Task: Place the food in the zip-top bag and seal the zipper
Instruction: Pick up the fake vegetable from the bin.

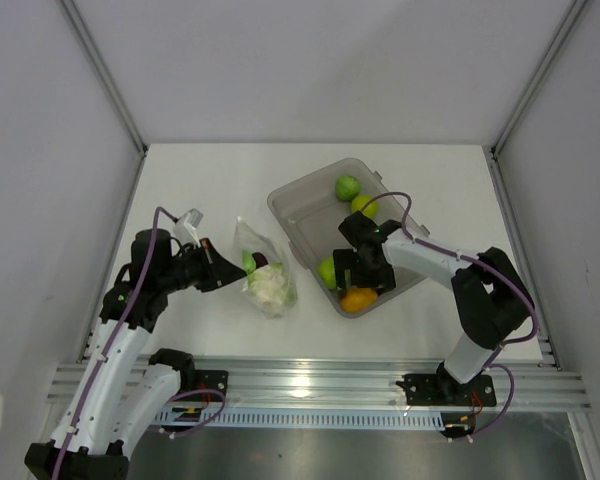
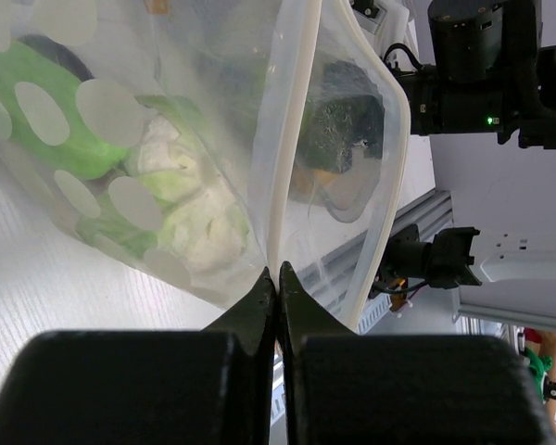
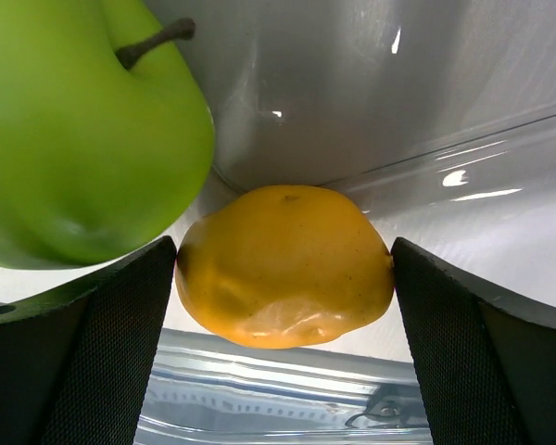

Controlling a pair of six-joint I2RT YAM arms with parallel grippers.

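The zip-top bag [image 1: 268, 275] is held up over the table with a white cauliflower [image 2: 199, 209] and green food [image 2: 65, 130] inside. My left gripper [image 2: 276, 273] is shut on the bag's mouth edge, pinching the zipper [image 2: 292, 120]; from above it sits at the bag's left side [image 1: 228, 268]. My right gripper [image 3: 283, 278] is down in the grey bin [image 1: 290, 205], open, with a finger [image 3: 93, 352] on either side of the orange-yellow citrus [image 3: 283, 264], close against it. The citrus [image 1: 358, 299] rests in the bin's near corner. A green apple [image 3: 83, 130] lies just to its left.
Two more green fruits [image 1: 348, 186] [image 1: 365, 205] lie at the bin's far end. The bin's clear wall [image 3: 352, 83] stands right behind the citrus. White enclosure walls surround the table.
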